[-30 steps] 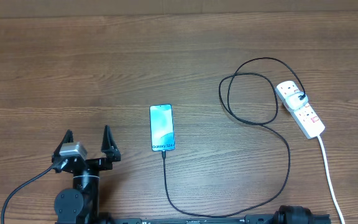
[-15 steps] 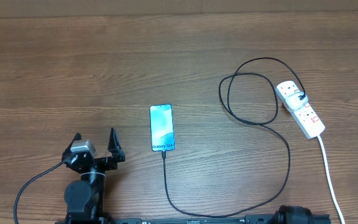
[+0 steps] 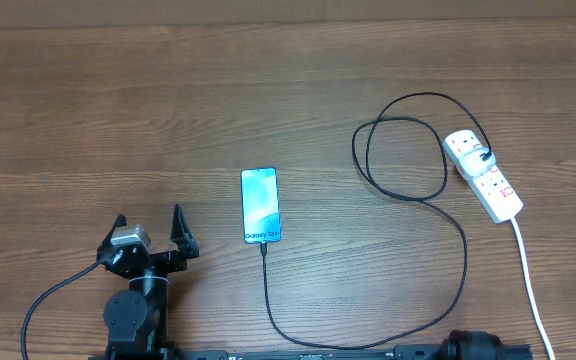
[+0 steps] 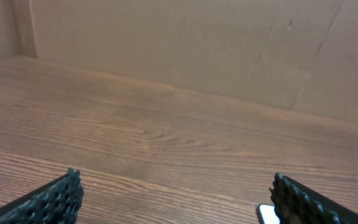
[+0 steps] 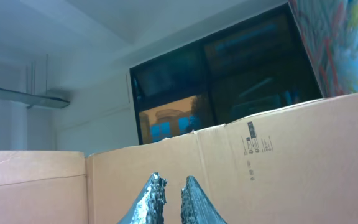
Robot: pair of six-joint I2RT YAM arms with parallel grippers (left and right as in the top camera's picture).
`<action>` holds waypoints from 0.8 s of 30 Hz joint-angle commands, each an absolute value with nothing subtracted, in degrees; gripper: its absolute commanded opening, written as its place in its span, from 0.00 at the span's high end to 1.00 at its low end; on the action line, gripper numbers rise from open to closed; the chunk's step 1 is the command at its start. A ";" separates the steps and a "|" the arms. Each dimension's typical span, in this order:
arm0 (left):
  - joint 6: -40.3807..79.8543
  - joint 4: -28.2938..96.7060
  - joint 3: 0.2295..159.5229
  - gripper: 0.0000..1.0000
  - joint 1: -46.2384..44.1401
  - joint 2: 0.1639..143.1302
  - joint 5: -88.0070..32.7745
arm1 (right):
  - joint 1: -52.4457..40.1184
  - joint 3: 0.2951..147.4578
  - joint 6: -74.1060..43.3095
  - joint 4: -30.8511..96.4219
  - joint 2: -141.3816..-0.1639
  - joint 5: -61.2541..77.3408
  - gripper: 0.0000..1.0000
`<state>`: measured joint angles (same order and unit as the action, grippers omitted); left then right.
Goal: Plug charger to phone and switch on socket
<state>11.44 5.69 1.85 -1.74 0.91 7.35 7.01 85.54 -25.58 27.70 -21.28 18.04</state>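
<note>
Though the cable (image 3: pixel 465 262) looked light and limp, its tip (image 3: pixel 264 246) appeared already seated in the lower edge of the phone (image 3: pixel 260 204). Any hold belonged on that stiff connector, not on the slack loops. The phone lay flat mid-table, thin and glassy, probably slippery, best taken by its edges. At far right sat the power strip (image 3: pixel 484 176), rigid plastic; its switches called for a press from above. No containers were present, though one outlet held a white plug (image 3: pixel 481 155). Beside the phone the left gripper (image 3: pixel 148 216) stood spread wide and empty. Pointing upward, the right gripper (image 5: pixel 169 198) had its fingers almost pressed together, pinching nothing.
</note>
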 commanded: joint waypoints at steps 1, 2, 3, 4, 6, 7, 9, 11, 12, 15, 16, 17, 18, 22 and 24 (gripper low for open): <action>10.28 5.50 1.15 0.00 -1.15 0.32 7.68 | 6.63 84.51 -27.53 27.44 -20.47 18.13 0.89; 10.28 5.50 1.15 0.00 -1.15 0.32 7.70 | 6.63 84.36 -27.97 27.38 -20.47 18.13 0.89; 10.28 5.50 1.15 0.01 -1.15 0.32 7.68 | 6.63 84.07 -28.77 27.29 -20.45 18.15 0.90; 10.28 5.50 1.15 0.01 -1.15 0.32 7.70 | 6.63 83.94 -28.77 27.24 -20.40 18.15 0.90; 10.28 5.50 1.15 0.00 -1.15 0.32 7.70 | 6.63 83.83 -28.75 27.20 -20.38 18.15 0.90; 10.28 5.50 1.15 0.00 -1.15 0.32 7.68 | 6.63 83.83 -28.75 27.14 -20.29 18.15 0.90; 10.28 5.45 1.15 0.00 -1.15 0.30 7.68 | 6.63 83.83 -28.77 27.16 -19.94 18.20 0.90; 10.28 5.48 1.15 0.00 -1.02 0.21 7.68 | 6.13 83.83 -28.75 27.16 -18.85 18.13 0.90; 10.28 5.48 1.15 0.00 -0.84 0.21 7.68 | 5.74 83.83 -28.75 27.14 -18.39 18.13 0.90; 10.28 5.48 1.15 0.01 0.43 0.21 7.68 | 3.81 83.83 -28.71 27.11 -16.53 18.11 0.90; 10.28 5.48 1.15 0.00 0.84 0.21 7.68 | 2.92 83.85 -28.64 27.09 -15.84 18.11 0.90; 10.28 5.48 1.15 0.00 1.28 0.21 7.68 | 2.22 83.85 -28.49 27.05 -15.38 18.06 0.90; 10.28 5.45 1.15 0.00 1.54 0.21 7.68 | 1.63 83.85 -28.49 27.05 -14.90 17.98 0.90; 10.28 5.45 1.15 0.00 1.58 0.21 7.68 | 0.01 83.83 -28.49 27.03 -12.91 17.12 0.90; 10.28 5.48 1.15 0.00 1.58 0.21 7.68 | -0.01 83.83 -28.47 27.07 -12.08 15.68 0.90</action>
